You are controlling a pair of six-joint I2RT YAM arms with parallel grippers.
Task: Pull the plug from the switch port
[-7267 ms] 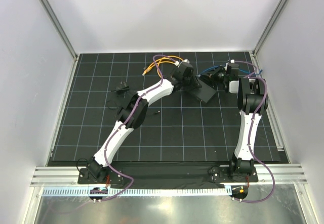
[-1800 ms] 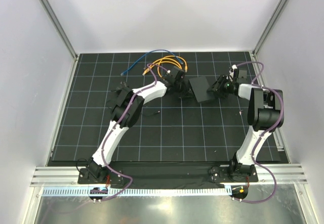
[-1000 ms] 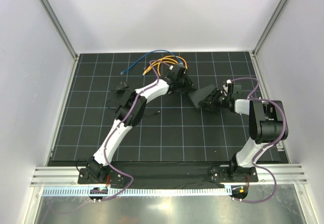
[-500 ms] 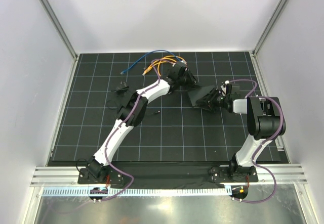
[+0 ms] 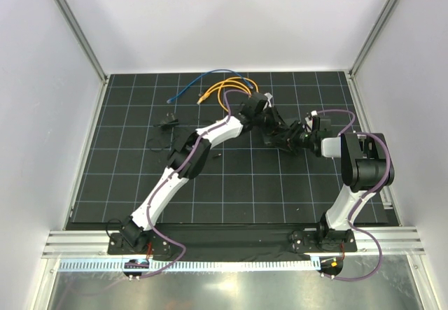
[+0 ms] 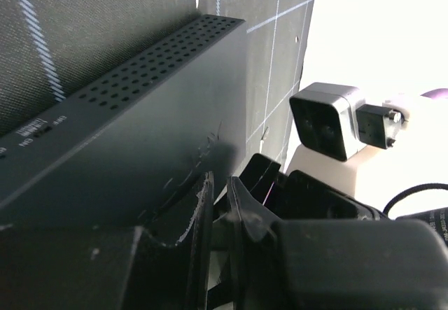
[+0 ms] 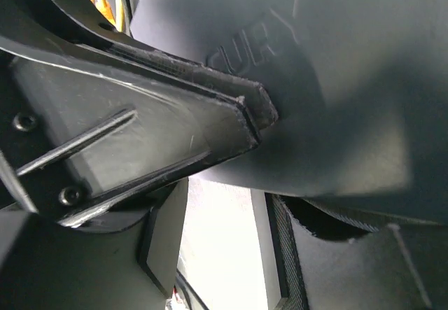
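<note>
The switch box, flat and matte black, is held tilted above the mat with my right gripper shut on it. In the right wrist view its lettered face lies above my right gripper's fingers. My left gripper sits against the box's left side. In the left wrist view the vented box lies beside my left gripper, whose fingers stand nearly together with a thin slit between. The switch port is hidden. A blue cable lies loose at the back, its free end far from the box.
An orange cable loops beside the blue one behind the left arm. A small black lump with thin wire lies at the left. A tiny dark piece lies mid-mat. White walls and metal rails enclose the mat.
The left gripper has swung right from near the cables to the box's left side. The right gripper has moved to the tilted box. The blue cable has moved from the right to the back left; the orange cable lies as before.
</note>
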